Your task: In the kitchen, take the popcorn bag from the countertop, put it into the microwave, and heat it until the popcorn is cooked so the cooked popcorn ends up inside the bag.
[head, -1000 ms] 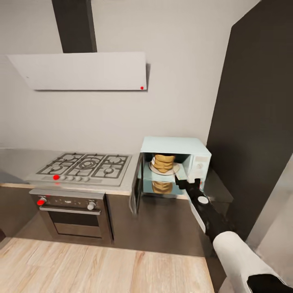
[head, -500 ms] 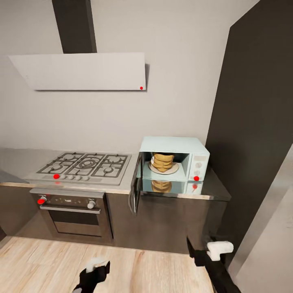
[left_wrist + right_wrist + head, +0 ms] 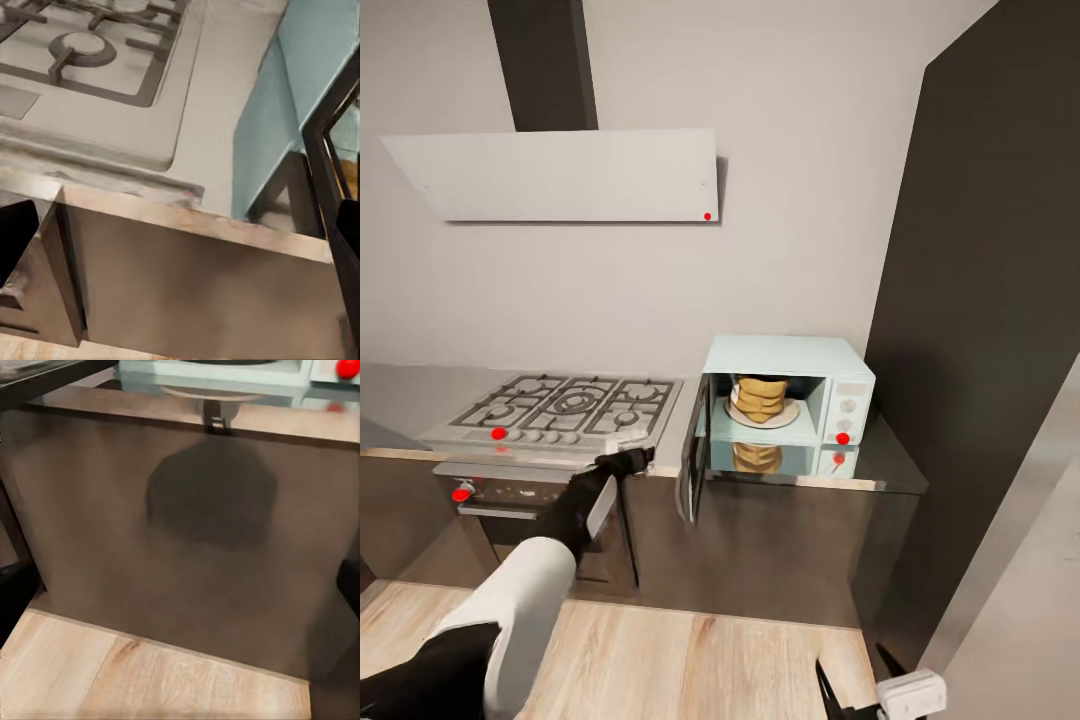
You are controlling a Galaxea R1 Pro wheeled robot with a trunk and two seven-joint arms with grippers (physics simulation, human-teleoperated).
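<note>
A: Black and tipped forward, your left gripper (image 3: 628,461) sits at the front edge of the countertop (image 3: 670,455), between the steel gas hob (image 3: 565,408) and the open microwave door (image 3: 694,468). Its fingers are spread wide apart; it grips nothing.

B: And my right gripper (image 3: 850,700)?

A: Low beside the floor, facing the dark cabinet front (image 3: 195,532); its fingers are spread wide too.

B: Where is the popcorn bag?

A: Tan popcorn bag (image 3: 760,398) stands upright on the round plate inside the mint-white microwave (image 3: 788,400). Its door hangs wide open toward the hob.

B: What could go wrong?

A: If you push the door from its thin edge, your gripper may slip off or jam against the countertop. A hard swing could bounce the door back open, and heating likely won't start unless it closes fully. A sweeping forearm could also clip the hob.
</note>
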